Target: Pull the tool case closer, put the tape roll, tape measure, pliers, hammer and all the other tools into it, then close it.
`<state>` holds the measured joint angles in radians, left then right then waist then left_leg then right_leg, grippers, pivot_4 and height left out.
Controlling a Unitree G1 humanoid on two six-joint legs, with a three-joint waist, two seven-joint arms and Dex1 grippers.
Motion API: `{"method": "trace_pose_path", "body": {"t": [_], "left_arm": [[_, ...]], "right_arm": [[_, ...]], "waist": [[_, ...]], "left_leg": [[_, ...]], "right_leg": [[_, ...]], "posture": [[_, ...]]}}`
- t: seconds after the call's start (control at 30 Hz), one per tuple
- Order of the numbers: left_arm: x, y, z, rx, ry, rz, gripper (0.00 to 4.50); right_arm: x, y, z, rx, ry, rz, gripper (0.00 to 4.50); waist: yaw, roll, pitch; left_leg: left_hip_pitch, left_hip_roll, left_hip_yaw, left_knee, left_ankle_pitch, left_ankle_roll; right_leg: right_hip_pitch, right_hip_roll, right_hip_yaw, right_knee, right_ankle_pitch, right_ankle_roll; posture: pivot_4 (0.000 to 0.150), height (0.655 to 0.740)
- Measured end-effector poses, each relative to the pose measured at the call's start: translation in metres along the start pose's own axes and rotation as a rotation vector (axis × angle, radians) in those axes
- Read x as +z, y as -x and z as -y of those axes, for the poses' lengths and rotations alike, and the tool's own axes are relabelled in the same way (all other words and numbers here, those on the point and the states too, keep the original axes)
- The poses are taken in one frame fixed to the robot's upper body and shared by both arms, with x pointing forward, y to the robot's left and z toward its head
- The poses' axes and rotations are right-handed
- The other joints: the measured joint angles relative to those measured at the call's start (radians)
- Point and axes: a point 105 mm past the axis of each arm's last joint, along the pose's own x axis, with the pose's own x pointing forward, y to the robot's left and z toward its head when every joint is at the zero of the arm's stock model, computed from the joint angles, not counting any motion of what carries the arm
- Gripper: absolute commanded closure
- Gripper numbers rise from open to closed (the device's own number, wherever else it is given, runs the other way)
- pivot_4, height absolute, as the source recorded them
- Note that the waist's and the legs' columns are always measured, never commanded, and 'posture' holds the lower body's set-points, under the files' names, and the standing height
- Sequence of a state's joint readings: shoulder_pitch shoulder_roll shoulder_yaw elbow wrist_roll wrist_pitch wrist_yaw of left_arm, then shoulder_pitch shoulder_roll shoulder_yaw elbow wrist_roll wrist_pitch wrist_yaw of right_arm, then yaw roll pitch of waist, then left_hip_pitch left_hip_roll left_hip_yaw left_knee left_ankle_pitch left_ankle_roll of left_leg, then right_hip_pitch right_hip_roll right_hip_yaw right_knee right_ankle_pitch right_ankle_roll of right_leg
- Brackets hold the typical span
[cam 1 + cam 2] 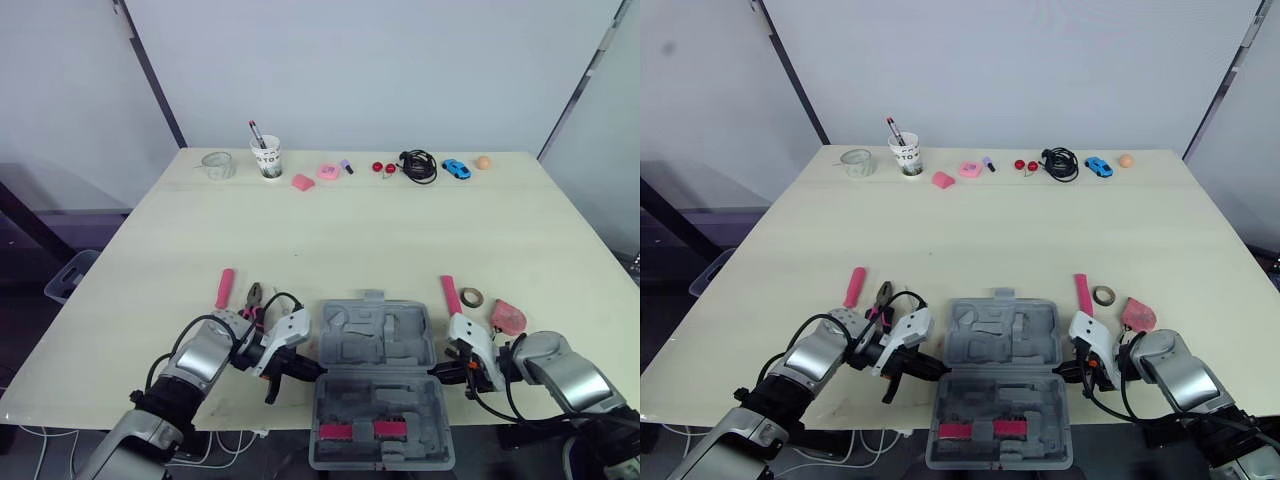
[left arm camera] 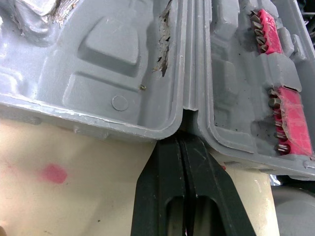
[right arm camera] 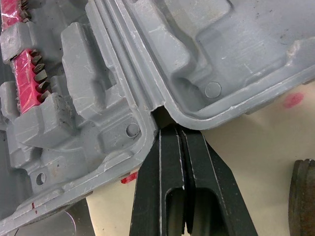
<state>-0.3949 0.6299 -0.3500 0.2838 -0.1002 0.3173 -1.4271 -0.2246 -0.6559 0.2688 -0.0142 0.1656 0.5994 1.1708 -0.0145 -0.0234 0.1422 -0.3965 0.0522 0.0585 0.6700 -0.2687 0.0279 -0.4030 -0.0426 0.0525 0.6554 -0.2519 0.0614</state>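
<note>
Tool case [image 1: 378, 338] sits between left end effector [image 2: 183, 145], right end effector [image 3: 177, 133].

My left gripper [image 2: 183, 141] has matt black plastic fingers [image 2: 165, 187]; the tool case [image 1: 378, 345] is dull, scuffed grey moulded plastic; the table [image 1: 350, 230] is smooth pale wood.

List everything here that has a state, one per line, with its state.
tool case: open, lying flat.
left gripper: shut, tips at case hinge.
right gripper: shut, tips at case hinge.
pliers: outside the case.
paper cup: upright, pen inside.
glass: upright.
cable: coiled.
</note>
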Motion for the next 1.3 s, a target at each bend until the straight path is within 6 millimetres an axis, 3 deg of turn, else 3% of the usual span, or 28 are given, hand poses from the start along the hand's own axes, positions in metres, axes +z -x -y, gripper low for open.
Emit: {"method": "trace_pose_path", "body": {"t": [1.3], "left_arm": [[-0.0020,0.0041,-0.0014,0.016,-0.003,-0.004,4.46]], "right_arm": [[0.0061,-0.0056,0.0087,-0.016,-0.002,0.044,4.50]], "waist": [[-0.002,-0.001,0.000]], "left_leg": [[0.001,0.002,0.000,0.000,0.000,0.000]], "right_leg": [[0.000,0.003,0.001,0.001,0.000,-0.001]], "posture": [[0.150,0.7400]]}}
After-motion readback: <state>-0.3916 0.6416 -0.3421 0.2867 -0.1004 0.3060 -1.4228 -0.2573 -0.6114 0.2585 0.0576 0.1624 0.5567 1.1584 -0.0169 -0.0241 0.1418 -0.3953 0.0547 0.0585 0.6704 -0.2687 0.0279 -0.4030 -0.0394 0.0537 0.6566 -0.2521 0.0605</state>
